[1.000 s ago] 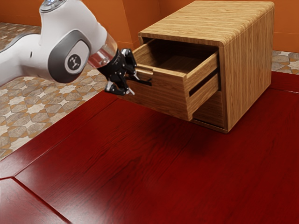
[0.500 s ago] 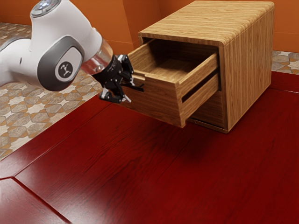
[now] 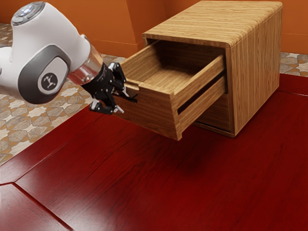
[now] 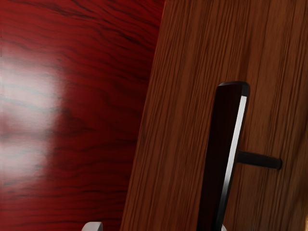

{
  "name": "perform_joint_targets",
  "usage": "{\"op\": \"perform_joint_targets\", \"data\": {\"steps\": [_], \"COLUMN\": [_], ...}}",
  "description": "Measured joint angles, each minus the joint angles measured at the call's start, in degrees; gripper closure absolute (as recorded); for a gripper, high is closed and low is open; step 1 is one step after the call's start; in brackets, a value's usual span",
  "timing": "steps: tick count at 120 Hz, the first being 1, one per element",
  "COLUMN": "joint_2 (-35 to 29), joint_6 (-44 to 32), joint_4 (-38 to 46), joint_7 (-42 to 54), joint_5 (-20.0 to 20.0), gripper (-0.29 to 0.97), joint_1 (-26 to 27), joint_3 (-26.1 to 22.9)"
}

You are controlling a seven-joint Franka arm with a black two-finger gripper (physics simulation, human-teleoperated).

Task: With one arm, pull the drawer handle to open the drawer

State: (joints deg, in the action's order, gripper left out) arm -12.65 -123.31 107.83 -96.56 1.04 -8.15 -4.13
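**Drawer well out, pincer at the handle**

Exterior view: the drawer (image 3: 159,103) stands well out of the cabinet (image 3: 255,62), hanging over the red tabletop (image 3: 168,187). Our pincer (image 3: 123,92) sits at the handle (image 3: 131,96) on the drawer's face. Clamped or apart? We can't tell from here. We judge the drawer to be stiff wood and fairly heavy, running on straight slides, so pull level and along the slides, w/ hold at mid-bar. Open tabletop lies toward the exterior view's left, and the tabletop's edge and the tiled floor (image 3: 29,110) are beyond the arm.

Wrist view: the handle is a dark glossy bar, held off the drawer front (image 4: 183,120) by a thin post (image 4: 260,161). It's smooth, prob. slippery, so the hold should hook behind the bar. The front's edge runs beside bare tabletop.
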Motion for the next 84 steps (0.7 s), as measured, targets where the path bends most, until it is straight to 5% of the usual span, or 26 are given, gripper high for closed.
{"op": "perform_joint_targets", "data": {"steps": [84], "joint_2": [-5.6], "joint_6": [-0.6], "joint_4": [5.2], "joint_7": [-0.2], "joint_5": [1.1], "gripper": [0.46], "joint_1": [-0.2], "joint_3": [-0.1]}}
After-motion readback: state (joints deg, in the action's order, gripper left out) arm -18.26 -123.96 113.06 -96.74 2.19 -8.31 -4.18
